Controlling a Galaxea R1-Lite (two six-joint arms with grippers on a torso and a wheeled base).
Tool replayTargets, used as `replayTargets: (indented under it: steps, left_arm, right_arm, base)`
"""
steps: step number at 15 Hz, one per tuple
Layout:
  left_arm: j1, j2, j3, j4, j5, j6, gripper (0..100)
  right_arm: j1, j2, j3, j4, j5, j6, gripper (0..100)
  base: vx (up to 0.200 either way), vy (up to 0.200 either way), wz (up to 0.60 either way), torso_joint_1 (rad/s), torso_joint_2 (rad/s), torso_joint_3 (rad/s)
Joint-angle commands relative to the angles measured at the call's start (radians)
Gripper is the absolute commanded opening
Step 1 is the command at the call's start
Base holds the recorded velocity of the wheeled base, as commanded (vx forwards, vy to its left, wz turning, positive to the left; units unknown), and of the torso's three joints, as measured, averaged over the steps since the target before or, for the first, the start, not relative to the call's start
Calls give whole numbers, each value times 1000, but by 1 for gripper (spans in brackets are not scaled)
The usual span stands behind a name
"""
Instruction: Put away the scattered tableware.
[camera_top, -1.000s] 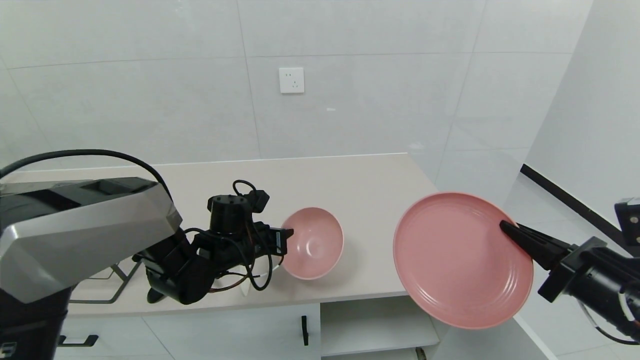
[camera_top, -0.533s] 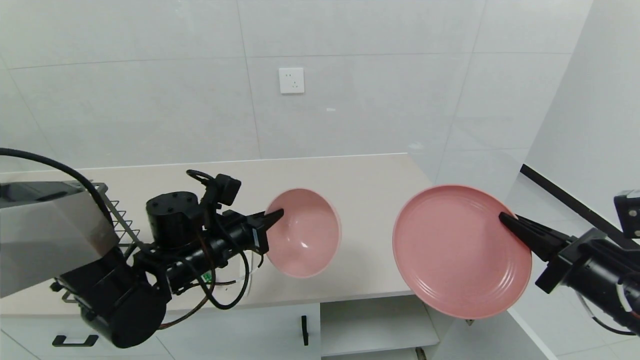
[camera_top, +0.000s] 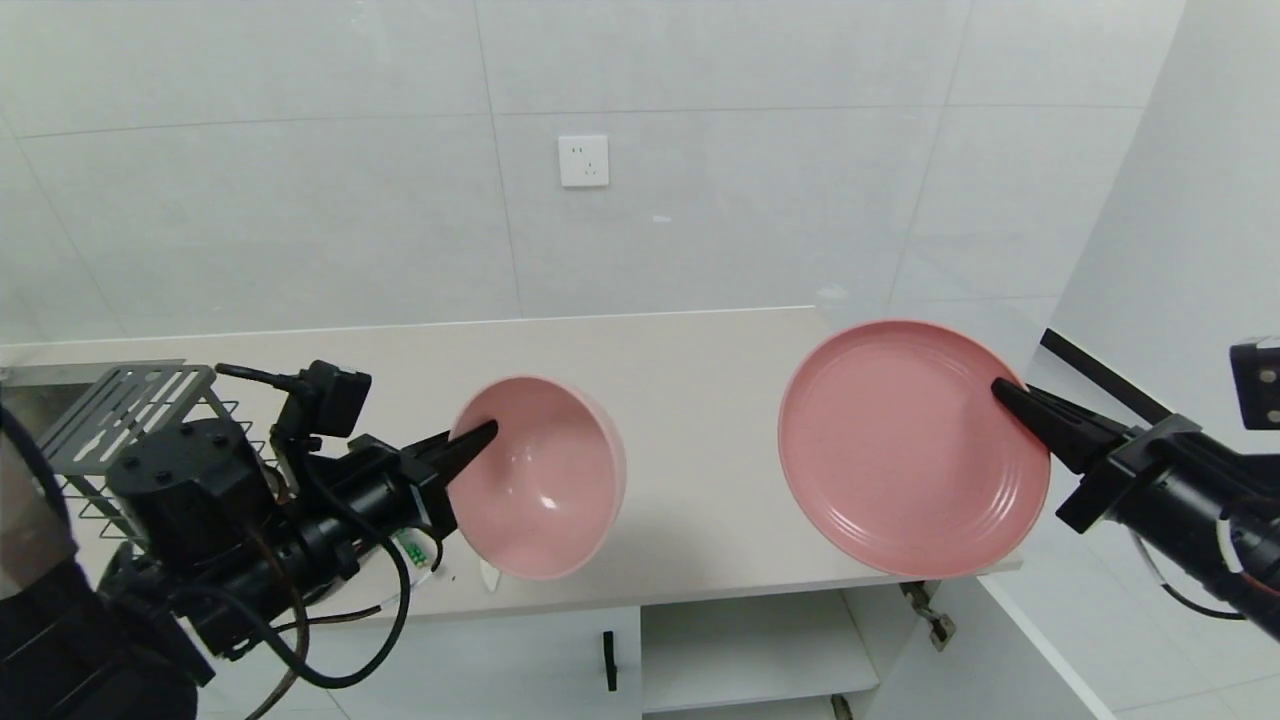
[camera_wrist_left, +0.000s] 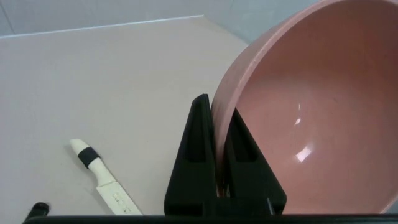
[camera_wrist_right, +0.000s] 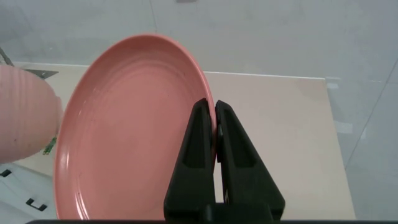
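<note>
A pink bowl (camera_top: 545, 478) hangs tilted above the counter's front edge, and my left gripper (camera_top: 478, 436) is shut on its rim. In the left wrist view the bowl's (camera_wrist_left: 311, 118) rim sits pinched between the black fingers (camera_wrist_left: 200, 149). A pink plate (camera_top: 905, 445) is held on edge over the counter's right end, my right gripper (camera_top: 1003, 394) shut on its rim. The right wrist view shows the plate (camera_wrist_right: 130, 124) clamped by the gripper (camera_wrist_right: 214, 115), with the bowl's ribbed outside (camera_wrist_right: 25, 112) off to one side.
A white-handled knife (camera_wrist_left: 102, 180) lies on the beige counter (camera_top: 700, 380). A metal dish rack (camera_top: 130, 400) stands at the counter's left end. Below are white cabinet doors and an open shelf (camera_top: 750, 650). A tiled wall with a socket (camera_top: 583, 160) rises behind.
My left gripper has lifted the bowl off the counter and carried it left. My right gripper has raised the plate a little.
</note>
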Motion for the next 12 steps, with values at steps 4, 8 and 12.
replayTargets:
  steps: [4, 8, 12]
  left_arm:
    - [46, -173, 47, -1, -108, -3, 0]
    - [101, -268, 128, -1, -203, 10, 0]
    - [114, -295, 186, -1, -270, 11, 0]
  right_arm:
    - [8, 9, -7, -2, 7, -2, 0]
    - [49, 33, -2, -19, 26, 10, 0]
    - [55, 68, 4, -44, 26, 13, 0]
  base:
    - [0, 0, 0, 0, 0, 0]
    - [0, 0, 0, 0, 0, 0]
    - [0, 0, 0, 0, 0, 0]
